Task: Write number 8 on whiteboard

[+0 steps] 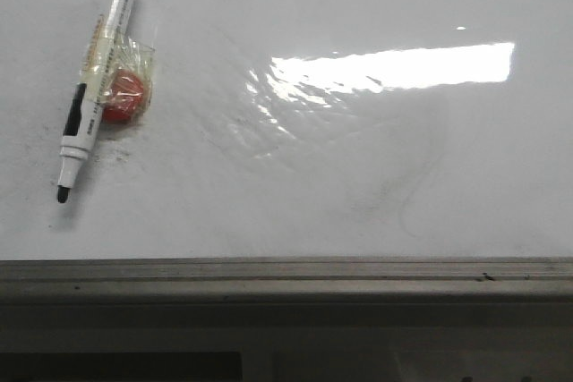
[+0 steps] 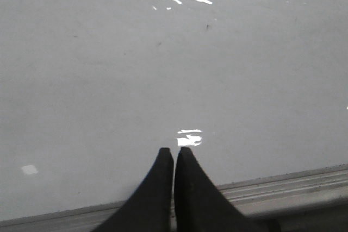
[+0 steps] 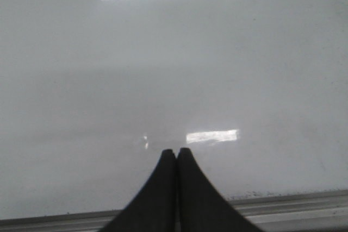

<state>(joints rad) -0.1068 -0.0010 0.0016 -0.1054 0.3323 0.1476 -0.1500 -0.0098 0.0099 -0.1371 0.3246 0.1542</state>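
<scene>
While whiteboard [image 1: 358, 176] shows only faint grey smudges, no number 8 drawn yet. Marker [image 1: 94, 87] lies uncapped at far-left of board, red round piece [image 1: 124, 98] taped to barrel, tip pointing toward near frame edge [image 1: 286, 279]. Left pincer [image 2: 174, 153] closed, empty, hovering near frame. Right pincer [image 3: 176, 153] closed, empty, likewise. Neither near marker. Risks, judged: taped lump may tilt marker in grip, skewing tip; barrel may roll on glossy surface; glare may hide thin lines.
</scene>
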